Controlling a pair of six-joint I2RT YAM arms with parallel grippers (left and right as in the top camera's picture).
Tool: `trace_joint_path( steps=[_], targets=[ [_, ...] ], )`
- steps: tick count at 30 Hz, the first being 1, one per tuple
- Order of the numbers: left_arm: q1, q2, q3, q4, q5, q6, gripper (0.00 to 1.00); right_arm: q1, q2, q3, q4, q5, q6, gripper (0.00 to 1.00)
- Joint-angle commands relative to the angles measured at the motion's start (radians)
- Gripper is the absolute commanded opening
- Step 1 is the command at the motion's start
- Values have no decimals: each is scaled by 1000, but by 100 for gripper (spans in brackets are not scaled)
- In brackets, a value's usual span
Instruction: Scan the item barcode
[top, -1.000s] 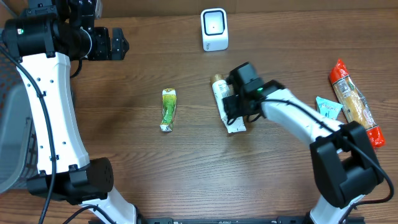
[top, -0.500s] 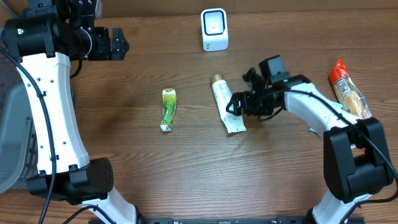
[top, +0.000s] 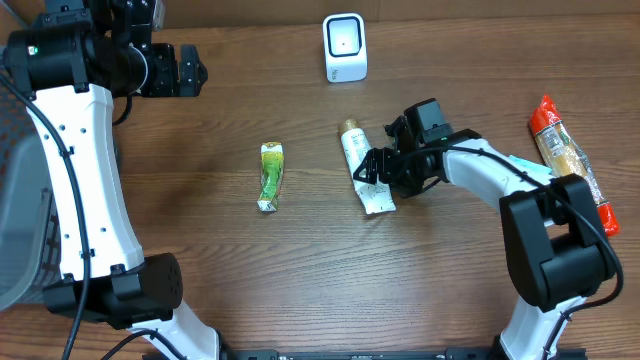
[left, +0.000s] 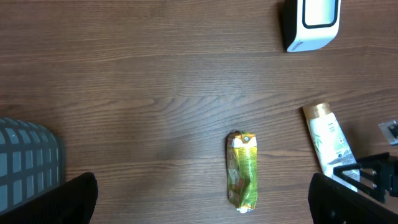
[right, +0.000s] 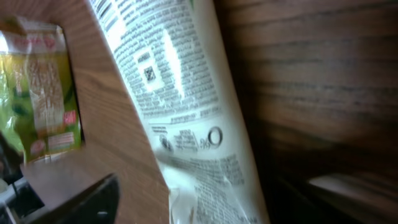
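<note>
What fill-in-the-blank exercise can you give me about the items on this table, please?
1. The white tube has a cap of ___ colour.
2. The fingers next to that tube belong to the ___ arm.
3. The packet lying alone beside the tube is mostly ___.
4. The barcode scanner near the table's far side is ___.

Missing words: gold, right, green, white.

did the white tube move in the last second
No. The white tube lies at the same spot and angle below the scanner, cap toward it, as a second ago. Only the right gripper beside it shifted.
</note>
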Motion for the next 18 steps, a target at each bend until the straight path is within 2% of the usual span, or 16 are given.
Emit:
trace_joint_path(
  steps=[1, 2, 4, 7, 9, 10, 14, 18],
  targets=[
    [-1, -9, 6, 0, 1, 19, 99, 34, 71, -8, 15, 92, 175, 67],
    [-1, -9, 6, 0, 1, 19, 100, 41, 74, -8, 18, 112, 206, 57],
    [-1, -9, 6, 0, 1, 19, 99, 48, 75, -8, 17, 125, 212, 47],
    [-1, -9, 6, 0, 1, 19, 100, 49, 74, -7, 16, 123, 212, 25],
    [-1, -9, 6, 0, 1, 19, 100, 49, 74, -3, 16, 112, 207, 7],
    [-1, -9, 6, 0, 1, 19, 100, 49, 74, -1, 16, 98, 201, 4],
    [-2, -9, 6, 0, 1, 19, 100, 41, 64, 17, 4, 40, 153, 4],
    [-2, -9, 6, 0, 1, 19, 100, 32, 18, 70, -75, 62, 68, 4]
  ],
)
